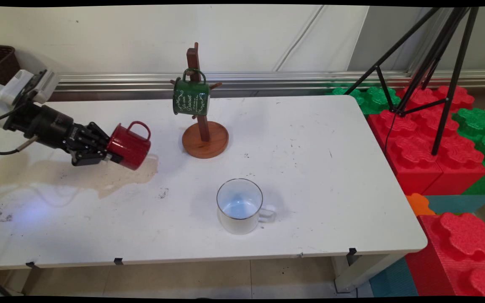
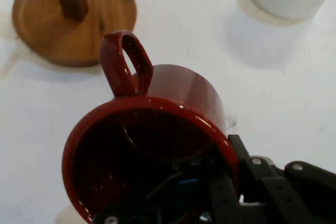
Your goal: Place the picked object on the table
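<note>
A red mug (image 1: 129,145) is gripped by the black gripper (image 1: 107,153) at its rim, one finger inside the mouth and one outside, as seen in the hand view. The mug (image 2: 152,145) is held tipped on its side above the table, mouth toward the gripper (image 2: 220,192), base pointing away, handle loop up. It's glossy dark red enamel with a rolled rim.

Just past the mug's base, a wooden mug tree (image 1: 203,126) is found: round base, upright post, short pegs. A green mug (image 1: 191,97) with white lettering is hung on one peg by its handle. Farther out from the gripper and nearer the table's front edge, a white mug (image 1: 240,205) is stood upright, mouth open, handle to the side away from the gripper.

So three mugs are counted: one red, one green, one white. One mug tree.

The white table (image 1: 331,189) is scuffed, with dark specks and a brownish stain under the gripper. Behind it a pale wall and a metal rail are seen. Beyond the far end, red and green foam blocks (image 1: 436,139) are stacked, with a black tripod (image 1: 432,63) standing on them.
</note>
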